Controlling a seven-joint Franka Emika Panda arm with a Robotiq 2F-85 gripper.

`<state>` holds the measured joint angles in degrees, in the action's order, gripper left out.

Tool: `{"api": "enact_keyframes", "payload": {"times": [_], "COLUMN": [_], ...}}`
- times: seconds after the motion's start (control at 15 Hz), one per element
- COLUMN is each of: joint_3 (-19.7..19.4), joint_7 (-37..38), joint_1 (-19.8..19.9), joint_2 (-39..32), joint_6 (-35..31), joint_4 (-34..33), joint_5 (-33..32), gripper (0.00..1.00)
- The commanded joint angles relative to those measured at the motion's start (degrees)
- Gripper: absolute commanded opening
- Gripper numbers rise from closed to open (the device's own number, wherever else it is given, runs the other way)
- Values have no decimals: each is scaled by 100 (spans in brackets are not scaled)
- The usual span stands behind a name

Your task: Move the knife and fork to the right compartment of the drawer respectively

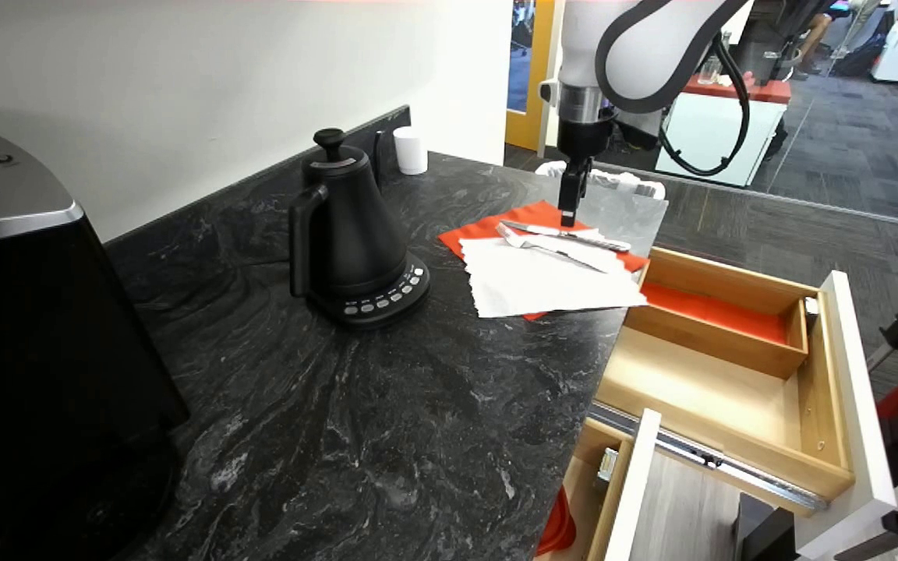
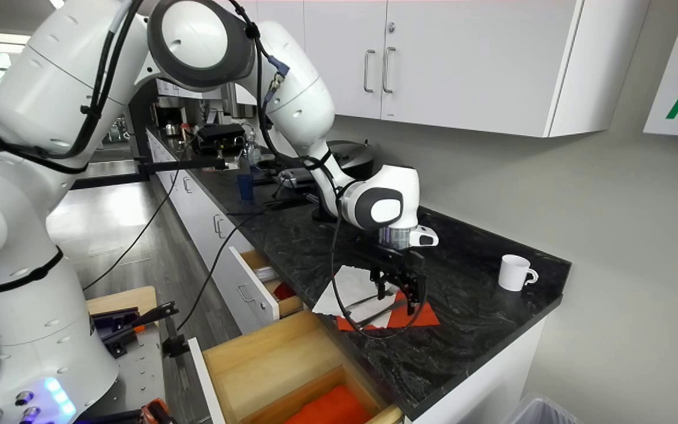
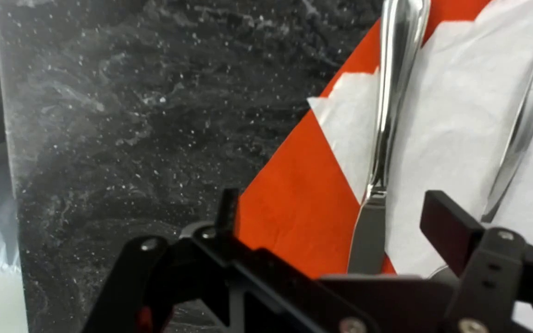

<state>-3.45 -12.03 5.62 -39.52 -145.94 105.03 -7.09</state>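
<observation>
Awaiting transfer: knife and fork, on napkins near the worktop edge beside the drawer.
End effector spread, holding nothing; closing too low could pinch napkins, dragging the fork.

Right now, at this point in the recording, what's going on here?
A robot arm has its gripper hanging open over the knife, holding nothing. The knife and the fork beside it lie loose on a white napkin and a red napkin on the dark counter. The drawer stands open, and neither piece is in its red-floored compartment yet.
</observation>
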Motion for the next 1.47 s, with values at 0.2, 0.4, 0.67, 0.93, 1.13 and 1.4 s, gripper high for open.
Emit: {"api": "enact_keyframes", "payload": {"times": [0.2,0.4,0.67,0.93,1.13,1.4], "joint_3": [297,485,655,478,440,352], "joint_7": [-288,-349,-422,-212,-119,44], "joint_1": [399,510,542,367,350,329], "joint_2": [-513,-518,-416,-386,-357,-465], "joint_6": [-938,-668,-462,-123,365,1138], "joint_4": [-403,-515,-474,-511,-591,-919], "joint_5": [184,335,484,430,483,540], "gripper": [100,100,100,100,99,100]}}
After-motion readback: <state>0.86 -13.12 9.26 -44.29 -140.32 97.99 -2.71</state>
